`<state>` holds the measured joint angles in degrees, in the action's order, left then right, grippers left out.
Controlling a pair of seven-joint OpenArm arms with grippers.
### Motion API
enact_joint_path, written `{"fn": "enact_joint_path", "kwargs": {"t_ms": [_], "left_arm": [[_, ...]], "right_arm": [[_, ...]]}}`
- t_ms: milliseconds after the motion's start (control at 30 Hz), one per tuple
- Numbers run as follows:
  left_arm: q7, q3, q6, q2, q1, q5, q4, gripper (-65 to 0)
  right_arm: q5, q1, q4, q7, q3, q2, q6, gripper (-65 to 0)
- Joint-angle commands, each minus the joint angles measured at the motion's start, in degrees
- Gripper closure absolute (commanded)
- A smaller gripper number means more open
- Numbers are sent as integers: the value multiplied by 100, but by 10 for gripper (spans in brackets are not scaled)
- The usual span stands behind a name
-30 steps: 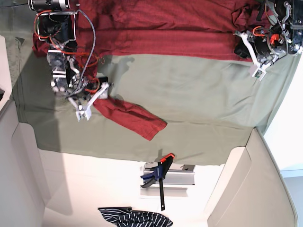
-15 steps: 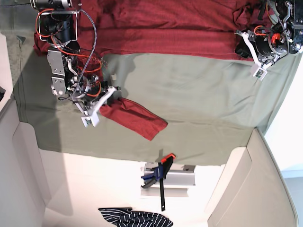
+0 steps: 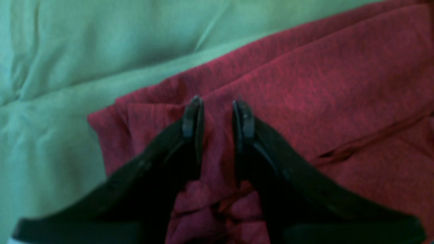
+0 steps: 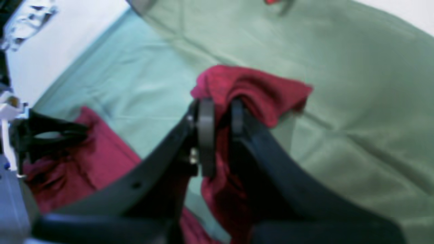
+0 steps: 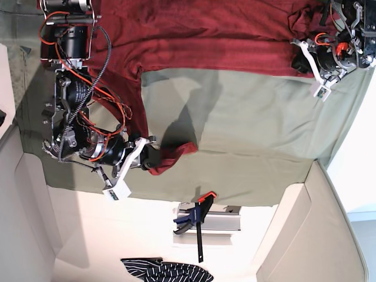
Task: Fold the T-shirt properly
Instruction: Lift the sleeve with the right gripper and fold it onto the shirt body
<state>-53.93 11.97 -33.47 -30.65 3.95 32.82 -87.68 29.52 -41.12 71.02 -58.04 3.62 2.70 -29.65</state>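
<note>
The red T-shirt lies along the top of the base view on the green table cloth. One part of it runs down the left side to my right gripper. In the right wrist view that gripper is shut on a bunched fold of the T-shirt, held up above the green cloth. At the top right, my left gripper rests on the shirt's far corner. Seen from the left wrist, its fingertips stand slightly apart over the T-shirt, with no fold clearly pinched between them.
A clamp with orange and blue handles and a metal block sit at the table's lower edge. A dark striped cloth lies below them. Pale panels flank the table at both lower corners.
My right gripper has moved down and to the right in the base view, dragging the shirt's loose end with it and lifting it into a bunch. The left arm has stayed put.
</note>
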Motion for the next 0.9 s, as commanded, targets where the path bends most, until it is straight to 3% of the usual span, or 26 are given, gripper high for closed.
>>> {"fn": "enact_joint_path", "kwargs": {"t_ms": [0,200,467,867], "left_arm": [[101,48,-20,-127,-74,26,-70,-183],[103,48,-20,-125,-74,15,-66,-183],[98,48,-20,-125,-72,13,-63,-183],[103,48,-20,-125,24,11,-52,-183]], "right_arm": [[186,-181,90,4,-22,4,-85,0],[450,328,549,-247,-446,7,-85,0],[125,1829,1976,-326,-1233,31,-83,0],[-50,3689,3934,-190,-1318,31,-83,0]]}}
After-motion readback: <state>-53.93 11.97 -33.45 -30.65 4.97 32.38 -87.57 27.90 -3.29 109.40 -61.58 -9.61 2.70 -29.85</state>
